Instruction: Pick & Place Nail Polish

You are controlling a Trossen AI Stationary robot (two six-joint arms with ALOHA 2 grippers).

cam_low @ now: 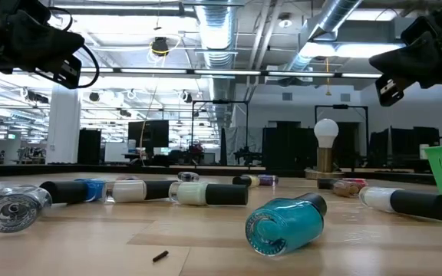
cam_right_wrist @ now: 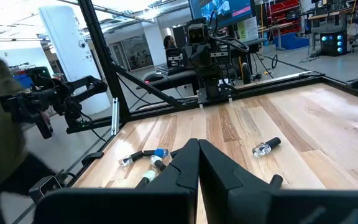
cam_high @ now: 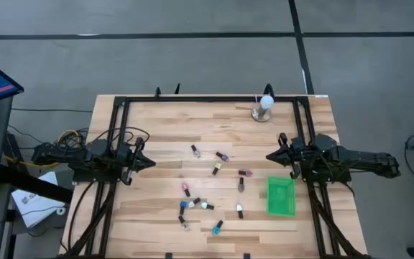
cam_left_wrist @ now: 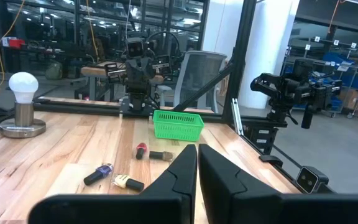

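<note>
High view: small nail polish bottles (cam_high: 205,188) with dark or white caps and pink, teal, blue or clear bodies lie scattered at centre frame on the wooden plank worktop (cam_high: 164,137). Left jaws (cam_high: 148,161) and right jaws (cam_high: 270,155), both closed and empty, flank them, well apart. A green mesh basket (cam_high: 280,196) sits lower right.

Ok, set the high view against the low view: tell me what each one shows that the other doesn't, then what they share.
Only the high view shows the whole spread: the left gripper and right gripper raised at opposite sides of the table, the scattered nail polish bottles between them, and the full green basket near the right arm.

Only the low view shows the room behind the table and a small dark scrap on the wood near the camera.

Both show the teal bottle lying on its side, the white bulb on its round base, and the basket.
</note>
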